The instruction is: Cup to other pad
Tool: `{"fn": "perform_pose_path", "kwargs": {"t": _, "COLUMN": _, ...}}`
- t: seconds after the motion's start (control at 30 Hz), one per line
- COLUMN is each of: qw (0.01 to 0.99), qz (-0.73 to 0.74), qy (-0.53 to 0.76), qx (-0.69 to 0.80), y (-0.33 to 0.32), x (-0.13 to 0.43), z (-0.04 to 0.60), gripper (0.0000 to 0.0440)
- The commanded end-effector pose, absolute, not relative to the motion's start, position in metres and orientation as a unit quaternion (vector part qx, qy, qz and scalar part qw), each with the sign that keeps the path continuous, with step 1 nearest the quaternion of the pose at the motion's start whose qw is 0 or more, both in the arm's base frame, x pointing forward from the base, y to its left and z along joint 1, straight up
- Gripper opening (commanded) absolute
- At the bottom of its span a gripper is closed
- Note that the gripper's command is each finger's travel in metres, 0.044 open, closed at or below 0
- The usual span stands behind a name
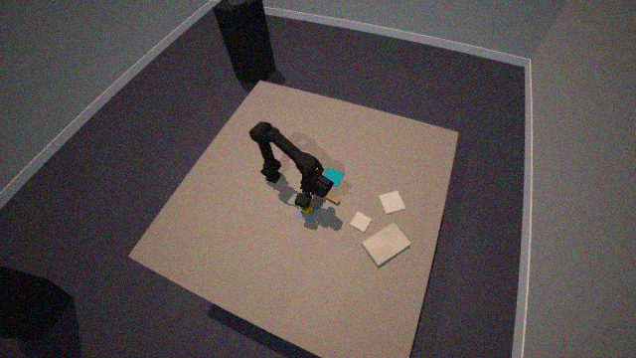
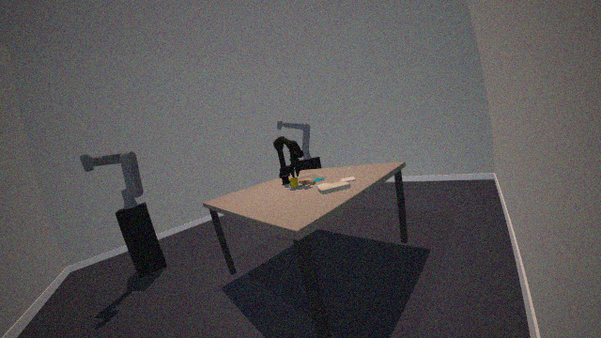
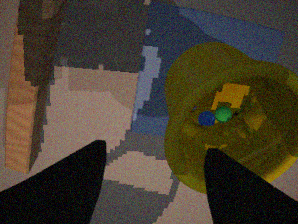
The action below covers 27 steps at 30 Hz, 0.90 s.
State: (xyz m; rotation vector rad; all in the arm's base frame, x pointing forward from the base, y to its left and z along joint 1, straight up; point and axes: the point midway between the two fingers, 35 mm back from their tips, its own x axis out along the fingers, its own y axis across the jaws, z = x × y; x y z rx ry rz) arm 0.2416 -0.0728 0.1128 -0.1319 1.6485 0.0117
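Note:
The yellow cup [image 1: 308,210] [image 2: 294,183] [image 3: 186,75] stands upright on the blue pad [image 1: 299,215] [image 3: 262,37]. Inside it the wrist view shows a blue marble [image 3: 206,118] and a green marble [image 3: 223,114], with yellowish patches that I cannot tell apart. My gripper [image 3: 156,154] is partly open with nothing between its fingers. It hangs low by the cup; in the wrist view the cup is ahead and to the right, and the right fingertip overlaps its near edge. Whether they touch is unclear. The teal pad [image 1: 334,176] [image 2: 318,179] holds nothing.
A wooden bar [image 1: 333,200] [image 3: 19,130] lies between the two pads, left of the fingers in the wrist view. Two small pale slabs [image 1: 392,202] [image 1: 361,222] and a larger pale block [image 1: 387,244] [image 2: 333,187] lie farther off on the table [image 1: 238,259].

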Motion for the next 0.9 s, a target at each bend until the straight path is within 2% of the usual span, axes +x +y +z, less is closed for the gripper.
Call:
{"fn": "perform_pose_path", "kwargs": {"t": 0.0, "qw": 0.671, "qz": 0.014, "qy": 0.738, "qx": -0.067, "y": -0.076, "x": 0.239, "z": 0.102, "gripper": 0.0209}}
{"fn": "perform_pose_path", "kwargs": {"t": 0.47, "qw": 0.658, "qz": 0.070, "qy": 0.742, "qx": -0.106, "y": -0.082, "x": 0.235, "z": 0.065, "gripper": 0.0204}}
{"fn": "perform_pose_path", "kwargs": {"t": 0.73, "qw": 0.646, "qz": 0.108, "qy": 0.742, "qx": -0.144, "y": -0.084, "x": 0.233, "z": 0.055, "gripper": 0.0015}}
{"fn": "perform_pose_path", "kwargs": {"t": 0.77, "qw": 0.644, "qz": 0.112, "qy": 0.742, "qx": -0.148, "y": -0.084, "x": 0.233, "z": 0.055, "gripper": 0.0000}}
{"fn": "perform_pose_path", "kwargs": {"t": 0.87, "qw": 0.644, "qz": 0.123, "qy": 0.738, "qx": -0.158, "y": -0.084, "x": 0.235, "z": 0.058, "gripper": 0.0000}}
